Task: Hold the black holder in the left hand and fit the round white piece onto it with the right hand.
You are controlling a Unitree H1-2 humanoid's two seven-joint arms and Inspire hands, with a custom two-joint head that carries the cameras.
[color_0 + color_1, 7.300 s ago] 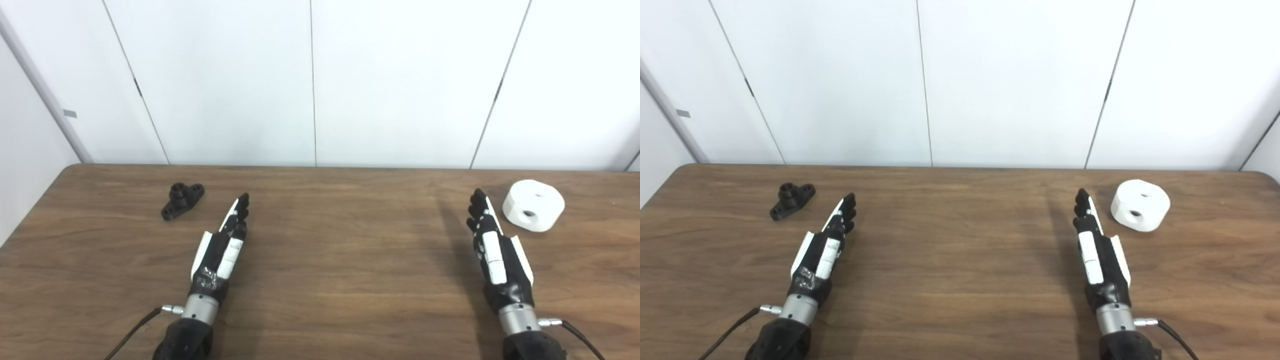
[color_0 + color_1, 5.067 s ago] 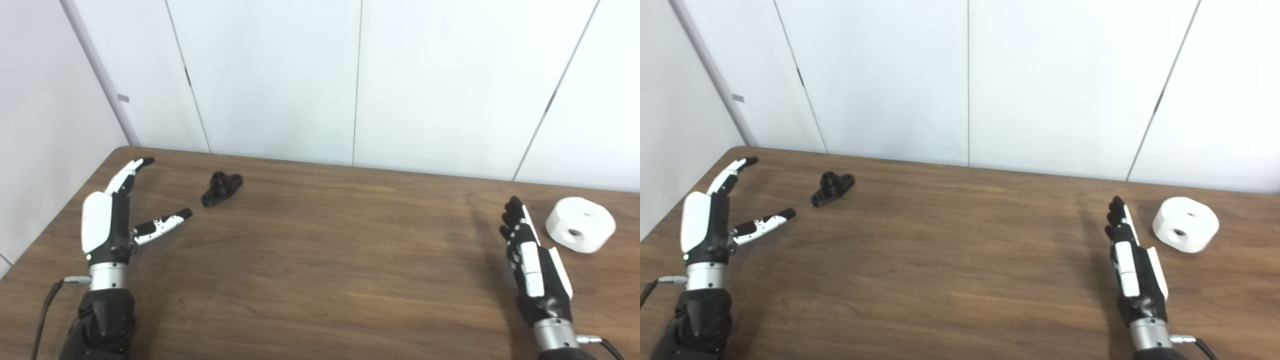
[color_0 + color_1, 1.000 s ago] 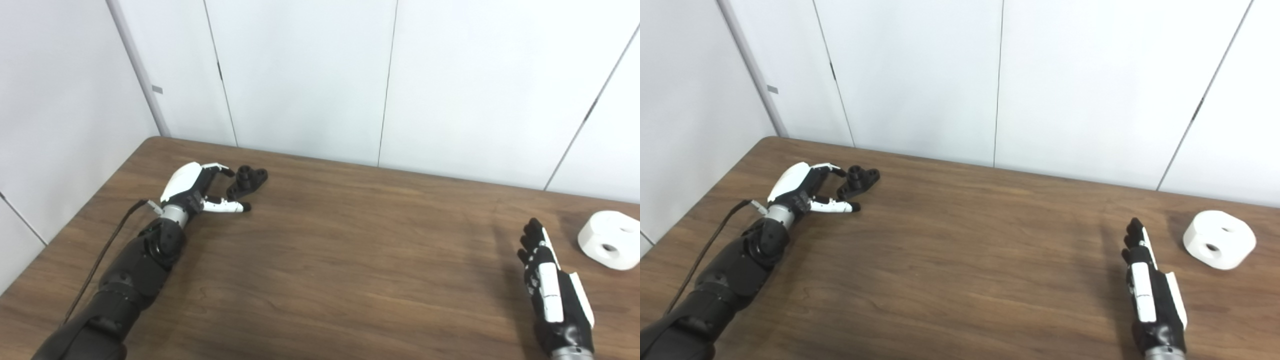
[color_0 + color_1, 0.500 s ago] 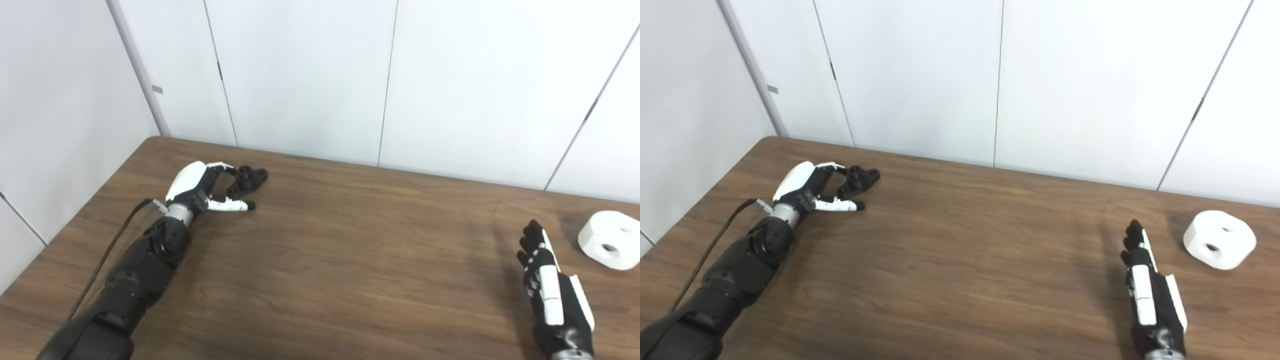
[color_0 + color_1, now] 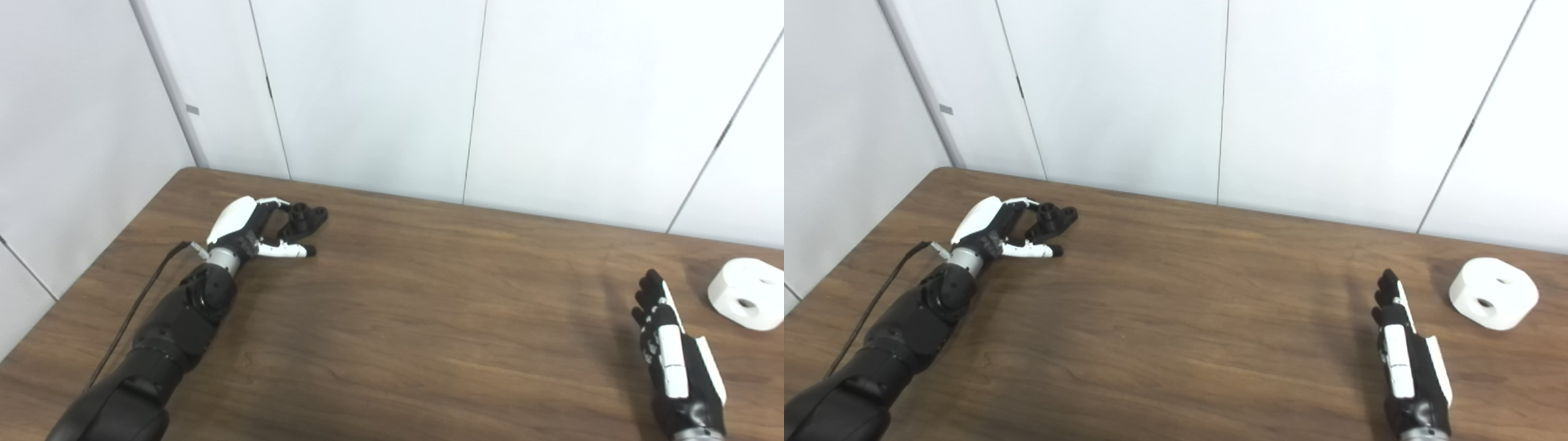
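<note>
Black plastic, the holder (image 5: 302, 221) lies flat on the brown table (image 5: 416, 318) near its far left corner in the left eye view. The left robot hand (image 5: 254, 229) is cupped around it, curled fingers (image 5: 272, 208) arching over its far side and the thumb (image 5: 288, 249) stretched along its near side, spread wide and gripping nothing yet. That bracket pose looks like the set-up for a pinch, since the holder has to be picked up before anything can be fitted to it. I cannot tell whether the fingertips touch it.

From the right eye view, the round white piece (image 5: 1493, 293) sits on the table at the far right, well apart from the holder, its holes facing up and toward the camera. The right robot hand (image 5: 1409, 361) is held edge-on near the table's front edge, fingers straight and together, holding nothing. It lies near the white piece but clear of it, probably waiting so that it can reach once the holder is lifted. Nothing else is on the table between the two parts.
</note>
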